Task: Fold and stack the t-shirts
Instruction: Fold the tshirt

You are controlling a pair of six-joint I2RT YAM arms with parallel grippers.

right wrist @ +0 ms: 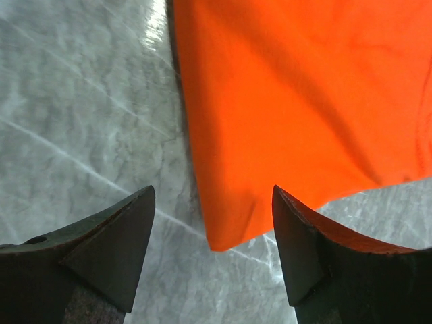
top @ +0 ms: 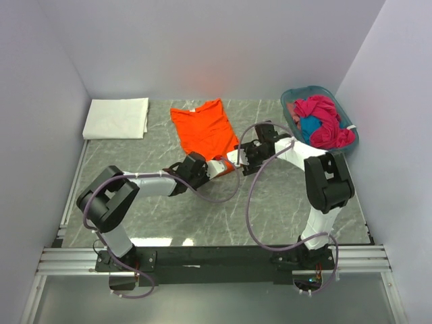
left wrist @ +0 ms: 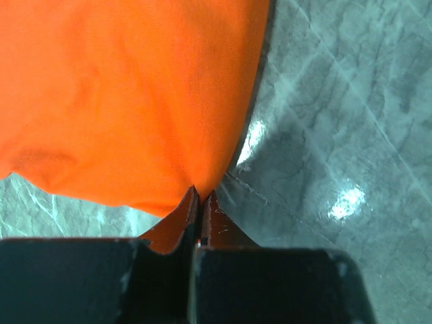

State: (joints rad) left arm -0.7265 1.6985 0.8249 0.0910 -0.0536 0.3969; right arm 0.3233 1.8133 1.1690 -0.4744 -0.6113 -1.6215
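the orange t-shirt (top: 202, 130) lies flat on the worktop (top: 283, 202) near the middle of the far edge, collar toward that edge and hem toward the arms. its left side edge runs well apart from the folded white cloth (top: 116, 118), which sits square in the far left corner; bare worktop shows between the two. the shirt's right side edge is separated from the basket (top: 297, 94) in the far right corner by another bare strip.

the left jaws are clenched on the near hem of the orange t-shirt; in the left wrist view the cloth (left wrist: 135, 101) is pinched in the slit between the two fingers, and the shirt's side edge runs away just beside them. the right jaws stand released and wide at the hem's right corner; in the right wrist view the corner of the cloth (right wrist: 297, 108) lies between the fingers, unpinched.

the basket holds a magenta shirt (top: 327, 118) heaped over a blue shirt (top: 309, 128).

between the hem and the near edge the worktop is bare apart from both arms and their looping cables (top: 251, 202).

the surface is glossy grey veined stone pattern with bright reflections. plain pale walls (top: 223, 47) close the left, far and right sides. a metal rail (top: 378, 260) runs along the near edge.
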